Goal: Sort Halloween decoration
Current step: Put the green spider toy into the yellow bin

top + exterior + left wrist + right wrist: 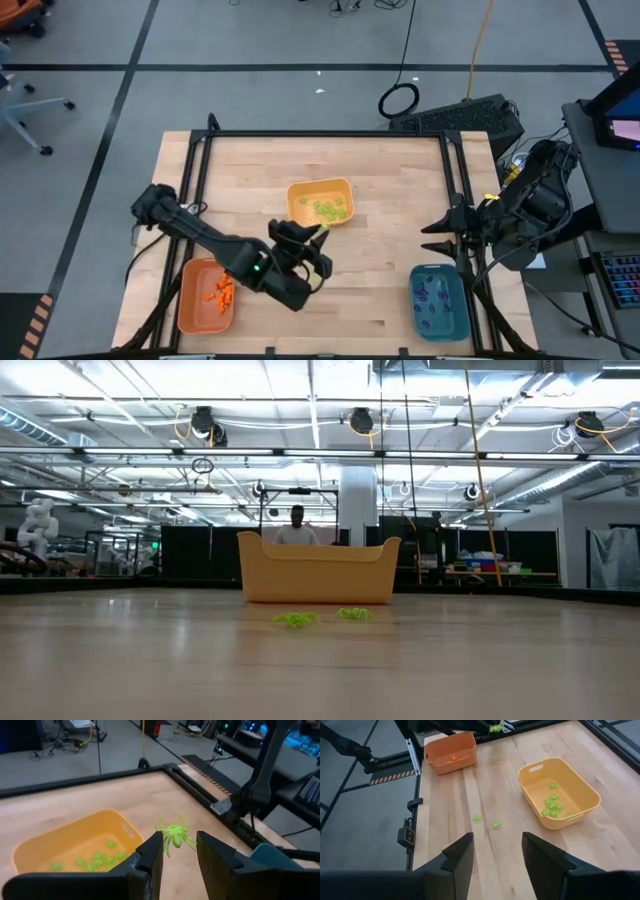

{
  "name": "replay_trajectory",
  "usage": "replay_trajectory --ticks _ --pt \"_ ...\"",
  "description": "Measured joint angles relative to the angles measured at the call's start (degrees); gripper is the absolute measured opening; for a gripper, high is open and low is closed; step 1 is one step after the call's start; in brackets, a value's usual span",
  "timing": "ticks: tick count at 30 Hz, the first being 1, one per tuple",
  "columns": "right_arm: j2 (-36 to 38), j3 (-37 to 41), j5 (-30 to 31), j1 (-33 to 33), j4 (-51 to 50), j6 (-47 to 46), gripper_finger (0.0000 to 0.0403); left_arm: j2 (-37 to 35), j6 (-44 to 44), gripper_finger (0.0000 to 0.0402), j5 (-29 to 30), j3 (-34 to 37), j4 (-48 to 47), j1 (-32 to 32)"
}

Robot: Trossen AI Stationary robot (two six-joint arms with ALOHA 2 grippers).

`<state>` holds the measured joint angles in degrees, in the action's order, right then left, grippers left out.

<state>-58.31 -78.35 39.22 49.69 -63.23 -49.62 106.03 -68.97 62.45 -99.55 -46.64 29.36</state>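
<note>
- Using the yellow tray (pixel 320 201) as the anchor here: it's a smooth plastic tub with rounded corners and a cut-out handle slot, sitting mid-table on the pale wood-plank table (pixel 390 180).
- The left gripper (pixel 178 851) hangs just beside the yellow tray's near rim, and its two dark blocky fingers are pinching a light green spider (pixel 174 834), a spindly little plastic thing with thin legs sticking out all ways. It's up off the wood, not touching the tray.
- Inside the yellow tray there's a loose cluster of green pieces (pixel 552 806) of the same leggy shape, bunched toward one end.
- Two more green pieces (pixel 320 618) lie on the bare wood near the yellow tray, beneath the left arm, close to each other.
- The orange tray (pixel 205 296), same rounded tub shape, sits well apart from the yellow tray toward the left arm's corner, with small orange pieces (pixel 222 290) heaped in it.
- The teal tray (pixel 440 302) is off at the opposite corner, with small purple pieces (pixel 433 297) scattered across its floor.
- The right gripper (pixel 496 854) waits well away from the yellow tray, out near the table's right edge, its matte black fingers spread with nothing between them.
</note>
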Motion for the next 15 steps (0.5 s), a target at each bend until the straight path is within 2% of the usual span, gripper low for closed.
replay_trajectory --ticks 15 --pt "0.26 0.0 -0.02 0.0 2.22 2.35 0.0153 -7.01 13.99 0.0109 -1.84 0.02 10.44 -1.14"
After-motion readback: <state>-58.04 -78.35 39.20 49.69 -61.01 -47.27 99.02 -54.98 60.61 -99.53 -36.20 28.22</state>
